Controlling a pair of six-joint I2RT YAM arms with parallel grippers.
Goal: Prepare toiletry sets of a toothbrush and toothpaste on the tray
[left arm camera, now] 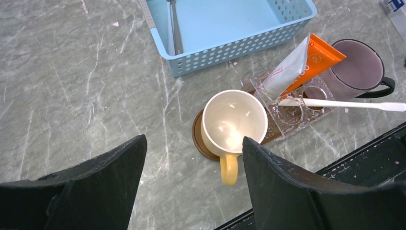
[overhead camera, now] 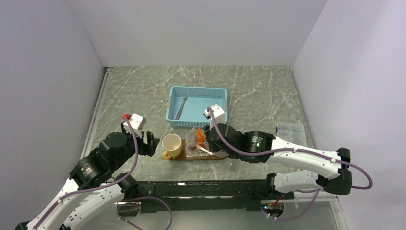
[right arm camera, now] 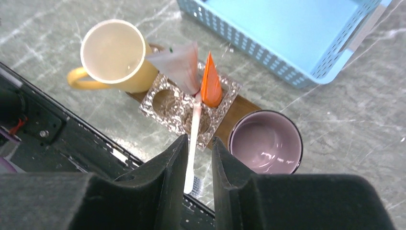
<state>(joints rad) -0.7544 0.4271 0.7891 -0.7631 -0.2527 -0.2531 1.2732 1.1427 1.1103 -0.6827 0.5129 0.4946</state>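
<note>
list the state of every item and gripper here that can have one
left gripper: open, empty
right gripper: slightly open, empty
toothbrush: one end on the clear holder, the other sticking out free
toothpaste: standing tilted in the clear holder
yellow mug: upright, empty, on the tray
purple mug: upright, empty
basket: holds a second toothbrush, lying flat
</note>
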